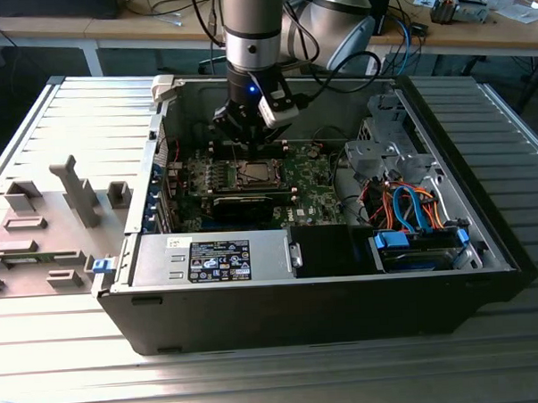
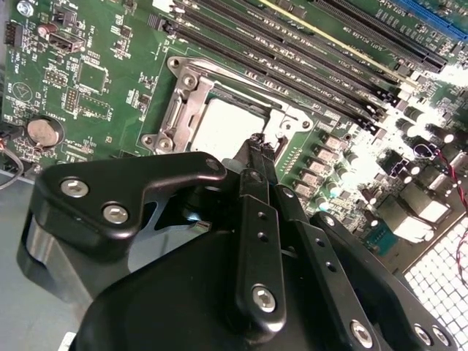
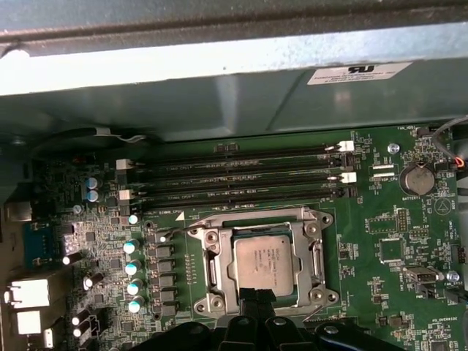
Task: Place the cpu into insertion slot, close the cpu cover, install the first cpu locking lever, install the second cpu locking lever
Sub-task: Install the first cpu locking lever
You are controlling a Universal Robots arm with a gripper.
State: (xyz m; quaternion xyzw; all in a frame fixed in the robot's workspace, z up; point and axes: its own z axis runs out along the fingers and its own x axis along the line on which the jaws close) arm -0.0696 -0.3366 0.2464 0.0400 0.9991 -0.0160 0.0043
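Silvery, thin and stiff, the cpu cover (image 3: 264, 267) lies closed over the seated cpu (image 3: 263, 263); press only its frame edge. The gripper (image 3: 255, 294), fingertips pinched together, hovers there.

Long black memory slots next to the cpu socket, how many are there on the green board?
8. They lie side by side in two banks, one on each side of the insertion slot, running parallel to the socket's edge. The end effector covers none of those by the case wall in the first wrist view.
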